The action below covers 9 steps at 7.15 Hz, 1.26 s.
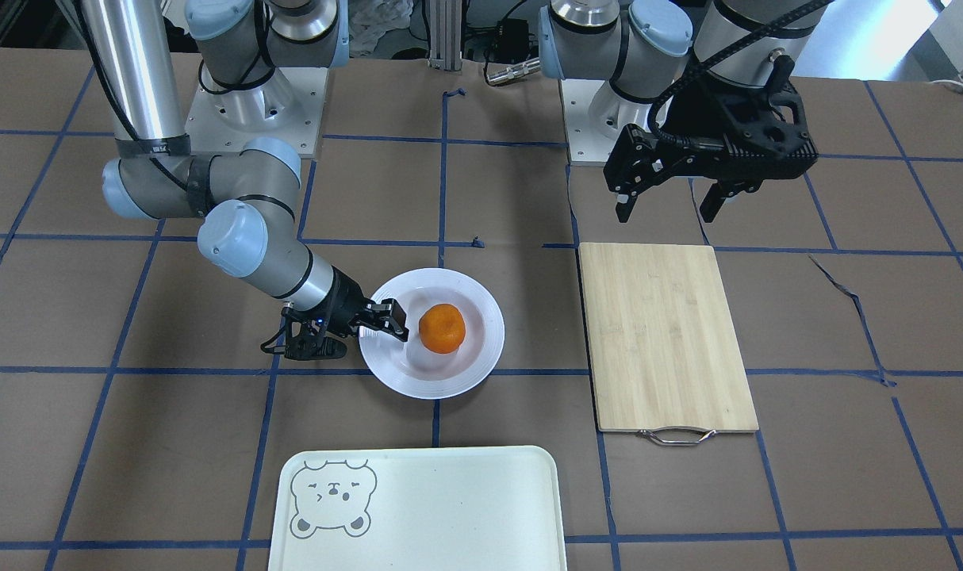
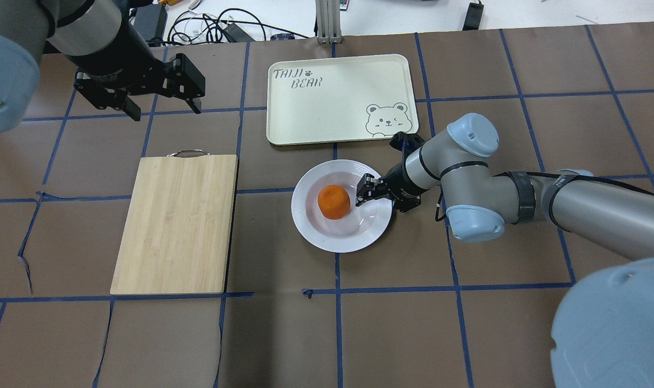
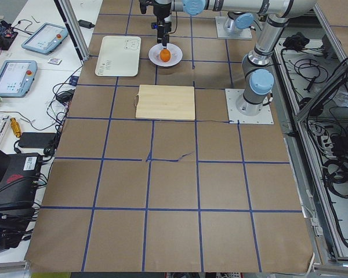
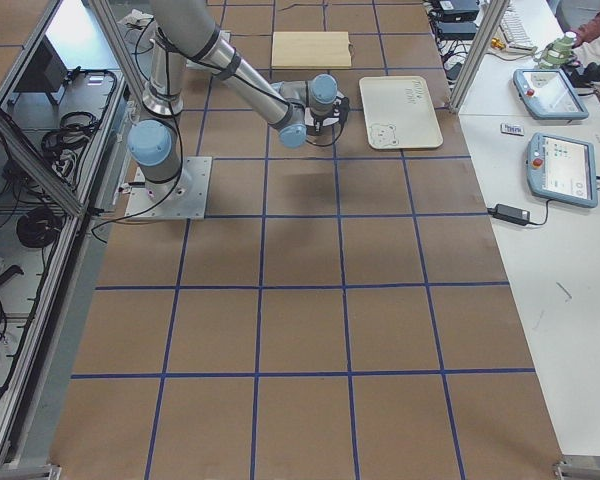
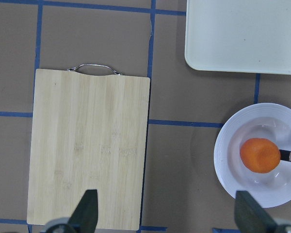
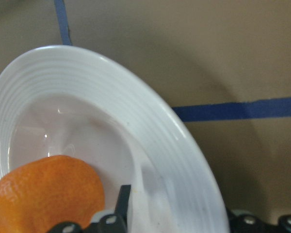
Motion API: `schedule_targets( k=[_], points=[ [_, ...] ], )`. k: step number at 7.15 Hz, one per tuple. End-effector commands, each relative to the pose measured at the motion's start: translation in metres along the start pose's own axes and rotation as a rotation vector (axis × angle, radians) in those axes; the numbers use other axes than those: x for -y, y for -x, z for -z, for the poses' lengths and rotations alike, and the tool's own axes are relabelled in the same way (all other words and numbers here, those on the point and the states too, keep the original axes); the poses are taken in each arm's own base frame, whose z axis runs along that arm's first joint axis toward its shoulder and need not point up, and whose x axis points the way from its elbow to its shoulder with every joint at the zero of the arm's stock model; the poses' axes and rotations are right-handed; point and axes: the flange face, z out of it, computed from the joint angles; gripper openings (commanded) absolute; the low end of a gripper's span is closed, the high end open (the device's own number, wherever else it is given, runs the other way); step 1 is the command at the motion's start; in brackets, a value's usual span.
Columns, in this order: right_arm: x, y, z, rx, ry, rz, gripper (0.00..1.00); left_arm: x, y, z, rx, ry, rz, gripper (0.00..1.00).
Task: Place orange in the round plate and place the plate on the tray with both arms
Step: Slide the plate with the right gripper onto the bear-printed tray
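Note:
The orange (image 1: 442,329) lies in the sunken centre of the white round plate (image 1: 485,349), which rests flat on the table. My right gripper (image 1: 386,321) comes in low over the plate's rim, on the side toward the right arm. It is open, with one finger (image 6: 122,204) inside the plate close to the orange (image 6: 43,194) and the other outside the rim. My left gripper (image 1: 668,210) hangs open and empty, high above the plate side of the bamboo board. The pale tray (image 1: 450,507) with the bear face lies beyond the plate, with nothing on it.
A bamboo board (image 1: 664,333) with a metal handle lies on the left arm's side of the plate. Brown paper with blue tape lines covers the table. Cables and tablets (image 4: 560,165) sit past the far edge.

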Motion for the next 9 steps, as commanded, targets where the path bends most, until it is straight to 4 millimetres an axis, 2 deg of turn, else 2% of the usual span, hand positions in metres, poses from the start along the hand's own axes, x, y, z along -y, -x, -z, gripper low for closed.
schedule_targets(
  k=[1,3,7,8,9],
  points=[
    [-0.001,0.001,-0.001,0.001,0.001,-0.039,0.03,0.000,0.000,0.000,-0.002,-0.002,0.000,1.00],
    [0.007,0.009,0.013,0.019,-0.028,-0.048,0.02,0.000,0.000,0.000,-0.002,-0.002,0.000,1.00],
    [0.040,0.026,0.044,0.036,-0.101,-0.022,0.03,0.001,0.000,0.001,-0.003,-0.011,0.000,1.00],
    [0.061,0.034,0.062,0.044,-0.125,-0.034,0.04,0.001,0.000,0.001,-0.003,-0.011,0.000,1.00],
    [0.094,0.043,0.088,0.048,-0.142,-0.042,0.04,0.001,0.000,0.001,-0.003,-0.014,0.000,1.00]
  ],
)
